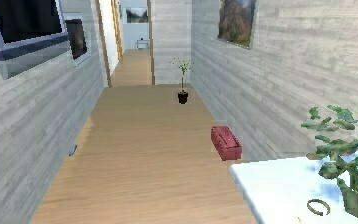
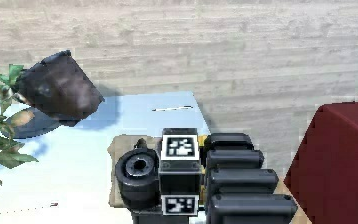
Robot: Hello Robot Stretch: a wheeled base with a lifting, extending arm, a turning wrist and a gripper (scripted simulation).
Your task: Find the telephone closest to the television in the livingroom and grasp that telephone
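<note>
- At the upper left of the forward view hangs a dark flat-screen television in a grey frame [image 1: 27,28], so the landmark that picks out the right telephone is in sight.
- In the middle of that view, a small green potted plant in a dark pot [image 1: 182,85] and a low red box [image 1: 225,142] stand on the wooden floor. Neither has the shape of a phone.
- At the lower right is a corner of the white counter [image 1: 277,190], with a small pale ring-shaped thing [image 1: 317,207] that is too small to name.
- In the arm side view, leaves of a green houseplant [image 2: 2,110] are cut off at the left edge, and beside them sits a dark brown lumpy object [image 2: 59,85] that I cannot identify.
- Low and near the centre, the claw [image 2: 137,172] is over the counter, with a flat tan patch [image 2: 119,150] behind it. Its fingers are hard to make out, so I cannot tell their spread or whether it holds anything.
- I cannot pick out the telephone with certainty. The tan patch on the counter by the claw is my best guess.
- My judgement is that the search and approach are largely done, while a confirmed grasp and lift are still to come.
- At the right edge, a dark red armchair [image 2: 337,160] is cut off.
</note>
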